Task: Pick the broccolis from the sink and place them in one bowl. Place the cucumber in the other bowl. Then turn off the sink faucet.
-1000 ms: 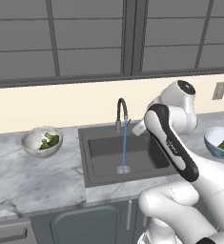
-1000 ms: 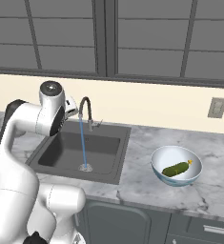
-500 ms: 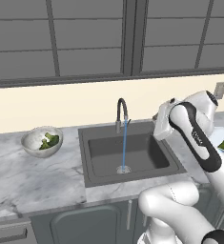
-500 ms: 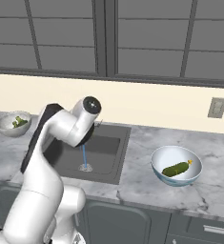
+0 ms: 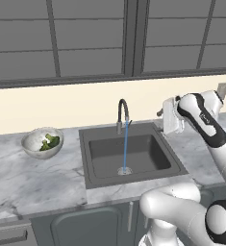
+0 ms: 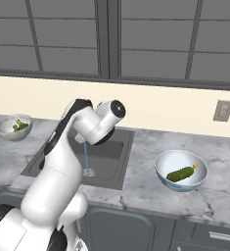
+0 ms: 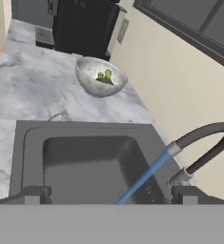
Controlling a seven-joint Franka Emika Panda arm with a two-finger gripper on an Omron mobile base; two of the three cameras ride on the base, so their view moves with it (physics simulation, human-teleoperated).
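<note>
The broccolis (image 5: 49, 142) lie in the speckled bowl (image 5: 36, 150) on the counter left of the sink (image 5: 105, 153). They also sit in that bowl (image 7: 92, 82) as broccolis (image 7: 104, 76) at the top of the hand view. The cucumber (image 6: 180, 173) rests in the blue-rimmed bowl (image 6: 163, 169) right of the sink (image 6: 111, 157). The faucet (image 5: 123, 113) is running, with a blue stream (image 5: 125, 149) falling to the drain. My gripper (image 5: 161, 115) hangs open and empty at the sink's back right corner, level with the spout. It faces the faucet (image 7: 204, 143) across the basin (image 7: 75, 167), fingertips (image 7: 35, 194) wide apart.
Grey marble counter (image 5: 32, 178) runs on both sides of the sink. A beige wall and dark window panes stand behind the faucet. A wall outlet (image 6: 222, 110) sits above the blue-rimmed bowl. A dark appliance (image 7: 82, 26) stands beyond the speckled bowl.
My arm has swung to the right, from over the sink to its right rim. The hand has moved right and turned toward the faucet. The jaws stayed wide apart.
</note>
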